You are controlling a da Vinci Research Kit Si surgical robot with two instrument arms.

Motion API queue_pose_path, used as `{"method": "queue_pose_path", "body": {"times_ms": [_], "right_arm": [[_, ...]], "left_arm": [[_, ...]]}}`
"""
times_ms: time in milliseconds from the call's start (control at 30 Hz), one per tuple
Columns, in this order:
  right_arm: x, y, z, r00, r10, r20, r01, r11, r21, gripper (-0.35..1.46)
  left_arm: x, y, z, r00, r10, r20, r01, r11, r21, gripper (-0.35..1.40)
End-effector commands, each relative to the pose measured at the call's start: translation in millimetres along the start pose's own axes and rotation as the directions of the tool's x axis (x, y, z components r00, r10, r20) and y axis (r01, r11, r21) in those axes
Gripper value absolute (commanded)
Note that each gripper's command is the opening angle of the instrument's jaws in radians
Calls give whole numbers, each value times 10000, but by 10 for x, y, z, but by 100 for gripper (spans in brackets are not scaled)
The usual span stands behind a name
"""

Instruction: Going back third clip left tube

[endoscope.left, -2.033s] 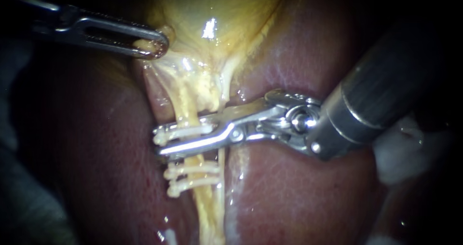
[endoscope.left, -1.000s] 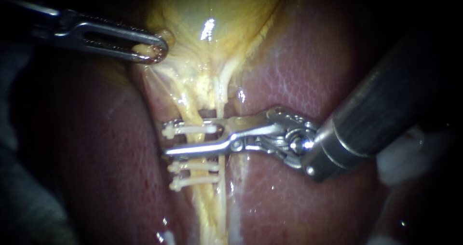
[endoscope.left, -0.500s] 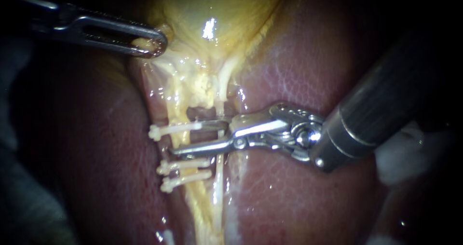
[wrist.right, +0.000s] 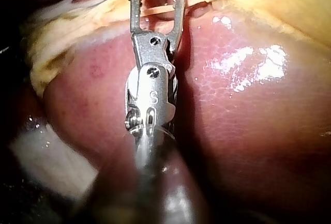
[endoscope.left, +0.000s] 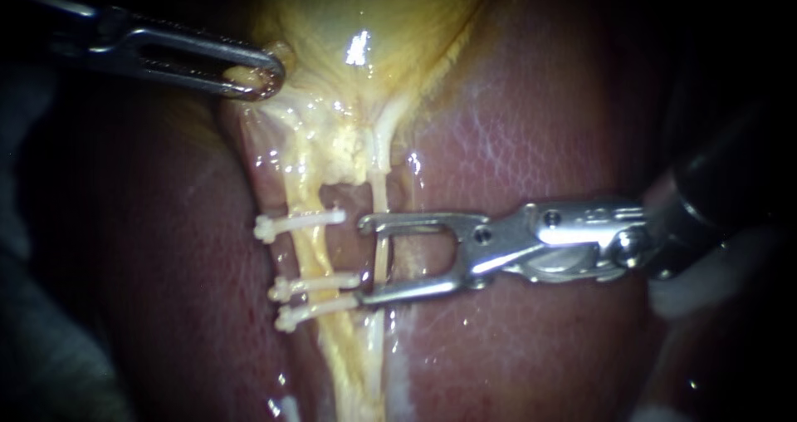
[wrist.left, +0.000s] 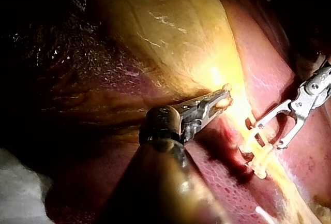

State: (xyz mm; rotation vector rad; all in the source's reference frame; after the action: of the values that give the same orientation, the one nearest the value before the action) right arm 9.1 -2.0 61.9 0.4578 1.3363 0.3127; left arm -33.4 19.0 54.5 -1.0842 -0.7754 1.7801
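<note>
**While the bright steel right instrument (endoscope.left: 369, 260) gapes, three white plastic clips (endoscope.left: 320, 284) cross the yellow, fatty left tube (endoscope.left: 309, 252)**

Nearest the camera, at centre right of the endoscope view, the right instrument's two slotted jaws stand wide apart with no grip on anything. Both tips end just to the right of the clips. The upper tip is near the free end of the top clip. The lower tip is just beside the end of the lowest clip, and whether it touches cannot be told. A thin, pale right tube (endoscope.left: 381, 260) crosses the gap between the open jaws, and the right wrist view shows the same strand (wrist.right: 158, 11) running from one jaw to the other.

The left tube lies outside the jaws, just left of their tips, and runs down the centre of the frame. Its top clip sits apart from the lower two, which lie close together.

Farther back, at upper left, the slender dark left instrument (endoscope.left: 267, 77) has its looped jaws closed on a small tag of tissue at the edge of the glossy yellow gallbladder (endoscope.left: 374, 15).

Wet, red-brown liver (endoscope.left: 531, 123) lies beneath and to both sides. White gauze (endoscope.left: 693, 297) shows dimly at lower right, and past it the room is dark.
</note>
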Motion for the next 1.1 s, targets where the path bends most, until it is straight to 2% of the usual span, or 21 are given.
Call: {"method": "queue_pose_path", "body": {"times_ms": [33,133,333,400,833,1100], "right_arm": [[4,-1,-10,9997,-243,29,243,9997,-89,50],[13,-4,-32,9964,-816,239,822,9963,-260,50],[29,-6,-65,9833,-1375,1193,1376,9905,72,50],[31,-6,-71,9799,-1487,1327,1479,9889,155,49],[39,-5,-90,9798,-1490,1333,1472,9888,234,49],[42,-3,-99,9796,-1514,1323,1492,9884,266,49]], "left_arm": [[0,0,0,10000,7,4,-7,10000,1,-35],[0,0,0,10000,7,5,-7,10000,1,-35],[0,0,0,10000,7,5,-7,10000,0,-35],[0,0,0,10000,7,5,-7,10000,0,-35],[-1,-1,2,10000,10,-22,-10,10000,43,-35],[-14,-12,24,9999,51,-96,-50,9998,168,-35]]}}
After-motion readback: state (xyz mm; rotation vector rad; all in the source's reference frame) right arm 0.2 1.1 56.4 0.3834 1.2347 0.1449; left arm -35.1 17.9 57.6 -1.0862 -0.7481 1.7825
